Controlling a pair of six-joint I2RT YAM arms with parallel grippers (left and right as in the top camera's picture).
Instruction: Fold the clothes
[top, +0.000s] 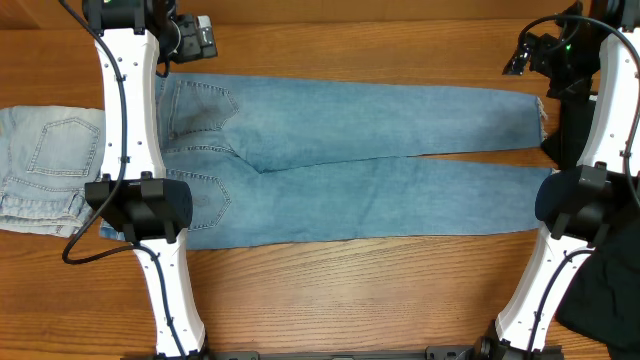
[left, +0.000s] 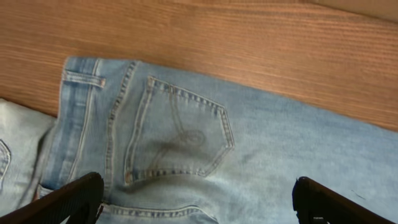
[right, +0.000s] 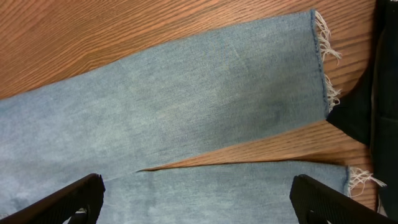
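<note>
Lying flat: jeans (top: 350, 120) | left wrist: pocket stitching (left: 180, 140) | right wrist: frayed hem (right: 324, 62)

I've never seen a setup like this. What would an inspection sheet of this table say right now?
Surface: wooden table, bare around the cloth.
Job's things: medium-blue jeans lying flat, back pockets up, legs stretched right, not yet folded.
Clutter: paler jeans beside the waistband; black garment at the right edge.
Grippers: left gripper open over the pocket; right gripper open over the frayed hems; neither holds anything.
Cables: black cable looping beside the left arm.
Surroundings: nothing seen.
</note>
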